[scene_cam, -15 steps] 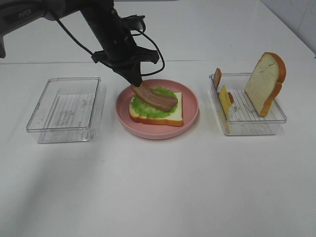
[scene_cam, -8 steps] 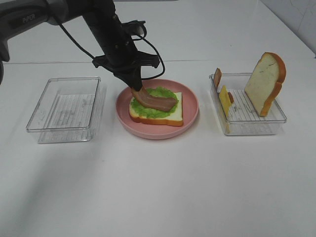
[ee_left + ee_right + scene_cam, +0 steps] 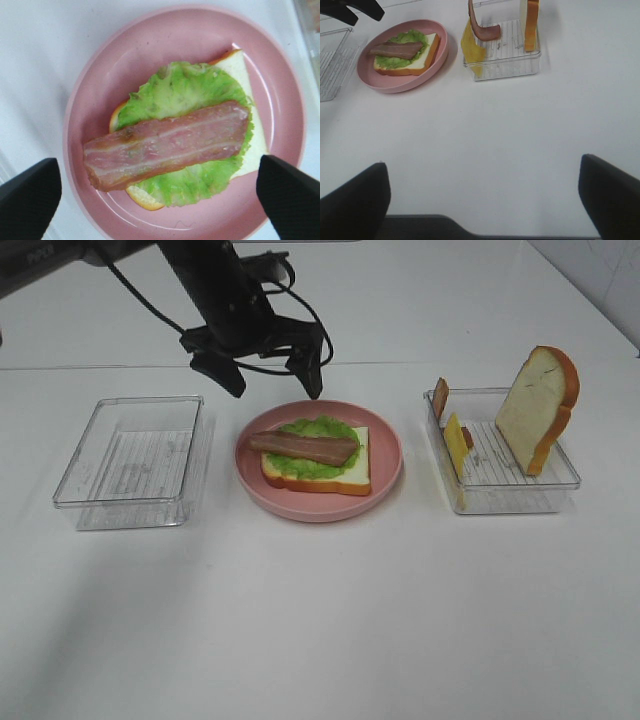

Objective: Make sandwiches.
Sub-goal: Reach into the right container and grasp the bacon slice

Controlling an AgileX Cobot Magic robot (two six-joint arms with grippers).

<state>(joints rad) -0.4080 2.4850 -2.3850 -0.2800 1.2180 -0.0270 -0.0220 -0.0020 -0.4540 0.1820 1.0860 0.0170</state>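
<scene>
The half-built sandwich sits on the pink plate — 1 bacon strip overhangs its lettuce. The left hand hangs open and empty above; the right hand, open too, is well apart. Later layers could slide that bacon off.

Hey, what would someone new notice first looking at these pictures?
The pink plate in the middle, carrying a bread slice topped with lettuce and a bacon strip. Just above it hangs the left gripper, jaws wide open and empty. On the right, a second bread slice stands upright in a clear tray.
</scene>
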